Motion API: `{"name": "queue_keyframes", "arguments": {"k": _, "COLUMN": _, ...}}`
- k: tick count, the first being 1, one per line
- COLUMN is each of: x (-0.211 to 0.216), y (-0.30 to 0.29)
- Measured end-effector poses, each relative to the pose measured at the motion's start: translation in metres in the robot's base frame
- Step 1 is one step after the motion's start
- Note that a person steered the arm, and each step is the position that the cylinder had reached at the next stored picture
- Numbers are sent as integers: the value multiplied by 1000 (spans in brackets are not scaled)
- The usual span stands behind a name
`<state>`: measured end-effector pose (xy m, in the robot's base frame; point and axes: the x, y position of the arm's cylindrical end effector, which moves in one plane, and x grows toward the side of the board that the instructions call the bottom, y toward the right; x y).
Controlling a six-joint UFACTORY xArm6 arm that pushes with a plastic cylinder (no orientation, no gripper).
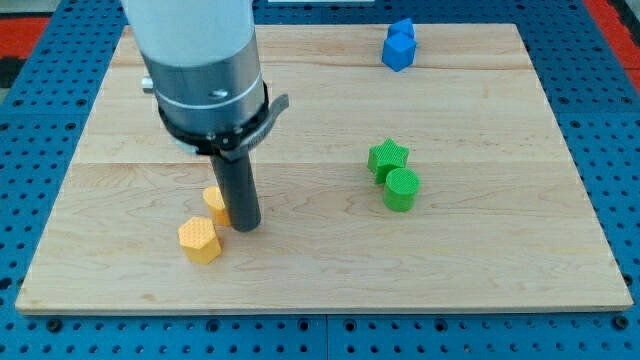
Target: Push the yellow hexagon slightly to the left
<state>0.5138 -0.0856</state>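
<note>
While the wooden tabletop [480, 260] fills most of the view, its leftmost block is the yellow hexagon [200, 240], lying near the view's bottom left, well clear of the board's edge. Just up and to the right of it sits a second yellow block [214, 203], its shape partly hidden behind the dark rod, which it touches or nearly touches. My tip [246, 226] rests on the board just right of that second block and up-right of the hexagon, apart from it. The arm carries no hand, only the rod. Further right, near the middle, a green star [387, 157] touches a green cylinder [401, 189] below it. At the view's top right stands a blue block [398, 46], its shape unclear
</note>
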Motion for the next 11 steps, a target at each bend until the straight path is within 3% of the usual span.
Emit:
{"name": "queue_keyframes", "arguments": {"k": 2, "x": -32, "y": -50}}
{"name": "queue_keyframes", "arguments": {"k": 3, "x": -27, "y": -37}}
{"name": "queue_keyframes", "arguments": {"k": 4, "x": -5, "y": 27}}
{"name": "queue_keyframes", "arguments": {"k": 5, "x": 28, "y": 27}}
{"name": "queue_keyframes", "arguments": {"k": 8, "x": 57, "y": 10}}
{"name": "queue_keyframes", "arguments": {"k": 11, "x": 58, "y": 13}}
